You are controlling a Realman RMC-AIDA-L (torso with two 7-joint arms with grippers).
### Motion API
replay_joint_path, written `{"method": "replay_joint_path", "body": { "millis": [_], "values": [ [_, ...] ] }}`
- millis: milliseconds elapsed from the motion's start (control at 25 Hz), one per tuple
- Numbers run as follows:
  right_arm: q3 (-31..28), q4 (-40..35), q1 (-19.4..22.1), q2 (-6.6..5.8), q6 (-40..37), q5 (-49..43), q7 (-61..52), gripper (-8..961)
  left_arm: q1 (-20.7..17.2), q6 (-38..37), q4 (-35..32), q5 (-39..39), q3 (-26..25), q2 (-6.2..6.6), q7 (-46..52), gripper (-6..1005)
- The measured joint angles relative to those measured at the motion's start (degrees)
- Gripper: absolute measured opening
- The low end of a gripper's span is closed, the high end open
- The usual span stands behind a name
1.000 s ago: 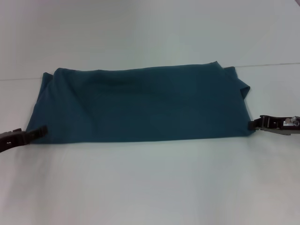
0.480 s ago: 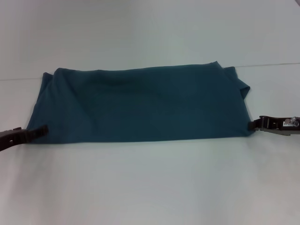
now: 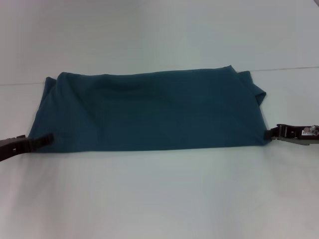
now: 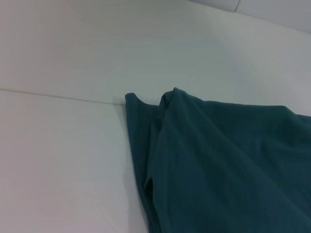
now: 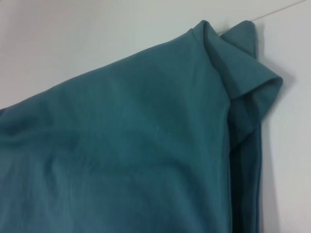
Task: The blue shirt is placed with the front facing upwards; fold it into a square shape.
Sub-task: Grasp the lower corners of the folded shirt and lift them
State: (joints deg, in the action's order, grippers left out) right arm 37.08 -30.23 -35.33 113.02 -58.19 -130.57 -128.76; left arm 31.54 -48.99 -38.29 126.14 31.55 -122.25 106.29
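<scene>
The blue shirt [image 3: 149, 109] lies flat on the white table as a long band running left to right, its print hidden. The left wrist view shows its rumpled left end [image 4: 218, 160]. Its right end [image 5: 126, 145], with a folded sleeve layer sticking out, fills the right wrist view. My left gripper [image 3: 45, 139] is low at the shirt's near-left corner, its tip touching the cloth edge. At the near-right corner my right gripper [image 3: 271, 133] is shut on the cloth edge.
A thin seam [image 3: 289, 68] crosses the white table [image 3: 159, 199] behind the shirt. Bare tabletop lies in front of the shirt and behind it.
The left gripper has dropped slightly nearer and its tip has crept a little inward along the shirt's corner. The right gripper and the shirt look unmoved.
</scene>
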Motion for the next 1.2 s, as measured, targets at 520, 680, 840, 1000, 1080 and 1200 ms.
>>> {"method": "replay_joint_path", "body": {
  "millis": [520,680,840,1000,1080,1200],
  "values": [
    [-0.3,-0.1,0.2,-0.25,-1.0,0.1,0.1,2,-0.1,-0.1,0.0,0.1,0.0,0.00,0.0,907],
    [-0.5,-0.2,0.2,-0.26,-0.9,0.1,0.2,2,-0.1,-0.3,0.0,0.1,0.0,0.03,0.0,907],
    [-0.5,-0.2,0.2,-0.27,-0.8,0.1,0.2,1,-0.1,-0.5,0.0,0.1,0.0,0.08,-0.1,907],
    [-0.5,-0.2,0.2,-0.27,-0.7,0.1,0.2,1,-0.1,-0.5,-0.1,0.8,0.0,0.09,0.0,907],
    [-0.5,-0.2,0.2,-0.26,-0.7,0.1,0.2,1,0.0,-0.3,-0.1,1.3,0.0,0.09,0.1,907],
    [-0.5,-0.2,0.2,-0.27,-0.7,0.1,0.2,1,0.0,-0.2,-0.1,1.5,0.0,0.09,0.2,908]
  ]
}}
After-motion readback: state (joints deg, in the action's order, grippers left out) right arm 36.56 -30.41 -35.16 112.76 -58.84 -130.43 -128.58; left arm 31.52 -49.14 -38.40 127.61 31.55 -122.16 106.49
